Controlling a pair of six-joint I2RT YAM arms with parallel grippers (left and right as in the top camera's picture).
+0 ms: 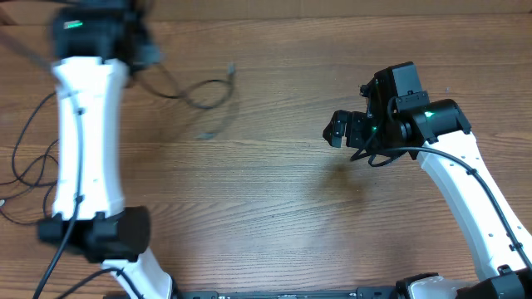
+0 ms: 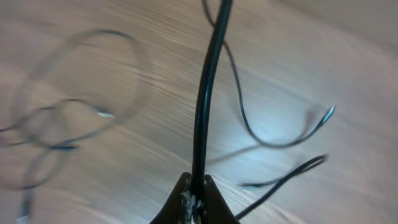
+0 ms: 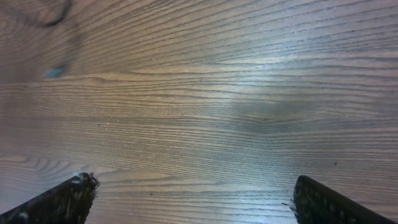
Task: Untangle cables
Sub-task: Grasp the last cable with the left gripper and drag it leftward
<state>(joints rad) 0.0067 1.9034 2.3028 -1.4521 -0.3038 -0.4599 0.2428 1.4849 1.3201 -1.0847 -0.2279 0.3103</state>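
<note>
A thin black cable (image 1: 199, 95) runs from my left gripper (image 1: 140, 51) at the far left of the table, curving right to a small plug end (image 1: 231, 71). A second blurred end lies lower (image 1: 209, 133). In the left wrist view the jaws (image 2: 196, 190) are shut on a black cable (image 2: 208, 93) that rises straight up. Another cord (image 2: 273, 144) loops to its right, and blurred loops (image 2: 68, 118) lie to the left. My right gripper (image 1: 336, 130) is open and empty over bare wood; its fingers (image 3: 193, 183) are wide apart. A blurred cable bit (image 3: 55, 17) shows far off.
More thin black cords (image 1: 25, 166) loop at the table's left edge beside the left arm (image 1: 83, 141). The right arm (image 1: 465, 174) reaches in from the lower right. The wooden tabletop (image 1: 274, 216) spans the view.
</note>
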